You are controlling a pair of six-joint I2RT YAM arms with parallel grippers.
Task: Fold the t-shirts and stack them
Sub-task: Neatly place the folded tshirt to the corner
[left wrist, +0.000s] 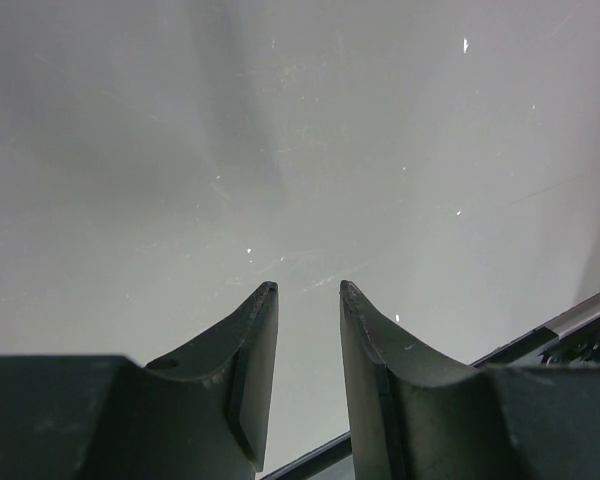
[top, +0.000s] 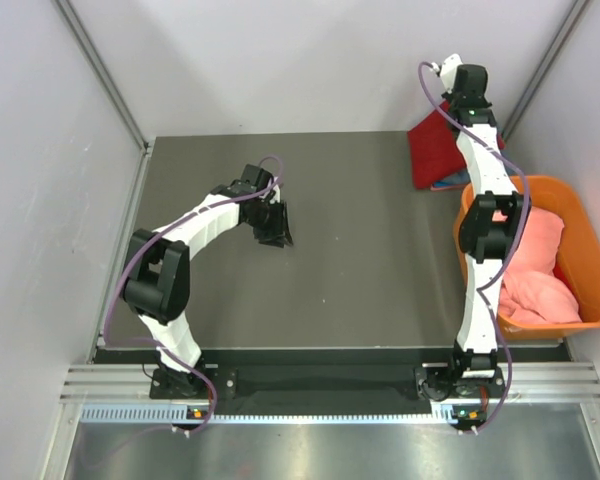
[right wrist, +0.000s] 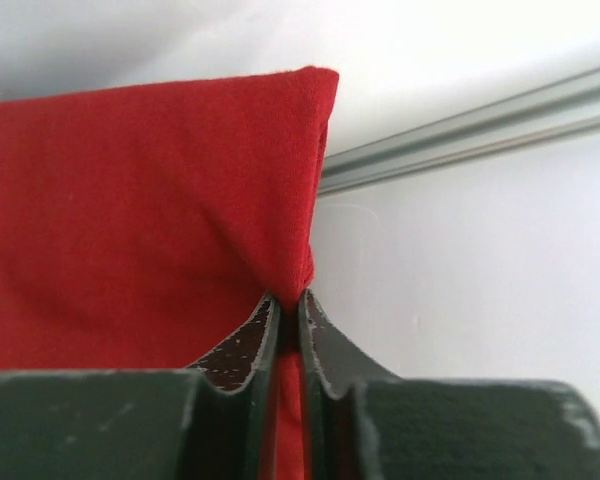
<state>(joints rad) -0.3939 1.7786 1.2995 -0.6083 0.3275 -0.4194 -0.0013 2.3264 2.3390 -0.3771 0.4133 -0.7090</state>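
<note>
Pinching the red t-shirt (right wrist: 130,220), right gripper (right wrist: 288,300) hangs beyond the orange tub (top: 586,258).

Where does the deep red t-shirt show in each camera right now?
Top external: red t-shirt in the far right corner, behind the orange tub.
Left wrist: not in it.
Right wrist: fills the left half, pinched by the right gripper.
Shared landmark: metal wall rail, top and right wrist.

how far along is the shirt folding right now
Likely done: a blue cloth shirt lies in the far right corner, mostly under the deep red cloth shirt. In hand: the right gripper is shut on the red shirt's edge; the left gripper hangs open, empty. Left: the salmon-pink cloth shirt, crumpled in the orange plastic tub.
</note>
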